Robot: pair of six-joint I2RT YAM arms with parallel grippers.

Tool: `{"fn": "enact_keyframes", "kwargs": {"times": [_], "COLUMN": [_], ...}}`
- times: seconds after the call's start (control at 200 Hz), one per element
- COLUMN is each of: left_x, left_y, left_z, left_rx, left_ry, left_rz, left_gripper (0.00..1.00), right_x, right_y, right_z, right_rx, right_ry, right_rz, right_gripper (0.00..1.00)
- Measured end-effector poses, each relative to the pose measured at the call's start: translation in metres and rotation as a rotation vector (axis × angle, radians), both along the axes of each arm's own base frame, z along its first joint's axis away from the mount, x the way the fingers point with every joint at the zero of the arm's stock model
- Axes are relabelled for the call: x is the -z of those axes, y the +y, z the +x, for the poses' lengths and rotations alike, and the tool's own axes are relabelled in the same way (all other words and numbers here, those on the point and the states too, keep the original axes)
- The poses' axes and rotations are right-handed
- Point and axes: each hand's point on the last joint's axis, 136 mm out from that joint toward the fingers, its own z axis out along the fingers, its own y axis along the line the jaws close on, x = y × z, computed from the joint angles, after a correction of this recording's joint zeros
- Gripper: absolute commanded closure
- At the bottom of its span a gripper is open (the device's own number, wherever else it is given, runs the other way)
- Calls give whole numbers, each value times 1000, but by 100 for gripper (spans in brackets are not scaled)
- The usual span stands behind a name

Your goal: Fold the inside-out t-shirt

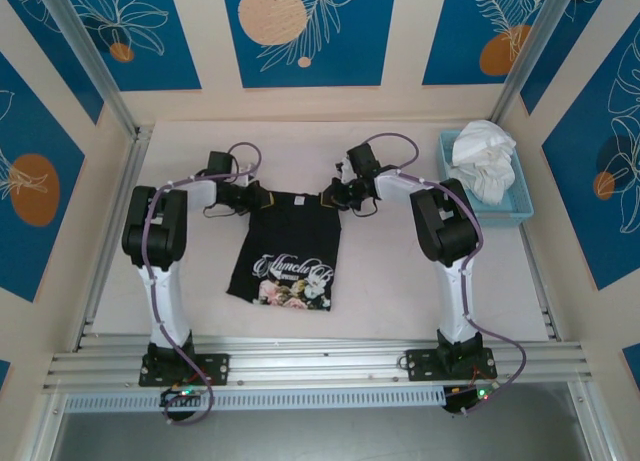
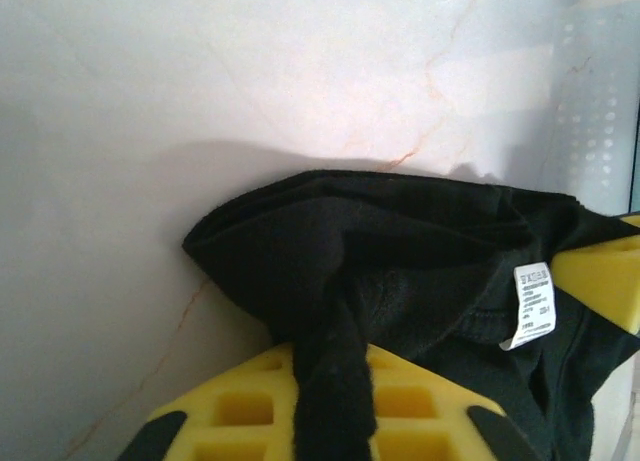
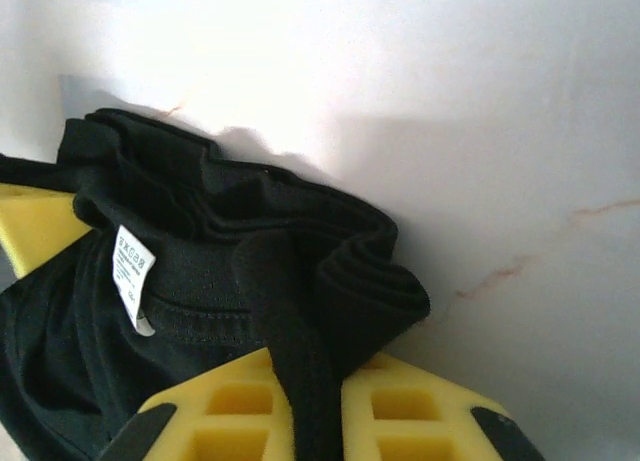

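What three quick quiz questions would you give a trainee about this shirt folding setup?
1. True or false: the left gripper and right gripper both pinch the black t-shirt.
2. Where is the white garment? A on a chair, B in the blue basket, C under the t-shirt.
3. Fill in: the floral print lies at the shirt's ___ end.
Key: 1 true; 2 B; 3 near.

black t-shirt (image 1: 290, 243) on table (image 1: 400, 281), left hand (image 1: 264, 197) and right hand (image 1: 327, 197) at far corners
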Motion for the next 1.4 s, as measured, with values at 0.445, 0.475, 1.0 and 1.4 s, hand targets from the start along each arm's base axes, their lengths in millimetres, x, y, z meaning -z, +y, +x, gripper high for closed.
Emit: {"fn": "enact_keyframes", "kwargs": {"times": [0.445, 0.475, 1.0, 1.4], "left_x": [-56, -61, -255, -202], "left_y": [3, 4, -5, -9], "left_z": [33, 37, 128, 24], "left_rx": [-144, -151, -137, -114], "left_ry": [-142, -153, -576, -501], "left_rz": [-209, -221, -324, -283], "left_gripper": [100, 100, 100, 100], "right_x": [-43, -48, -258, -212], "right_y": [-24, -25, -36, -18], "right_z": [26, 30, 119, 18], "right_rx": [39, 41, 25, -123], "right_ry": [-139, -152, -619, -530], "right_rz": [106, 114, 223, 187], "right_gripper": [99, 99, 100, 100]}}
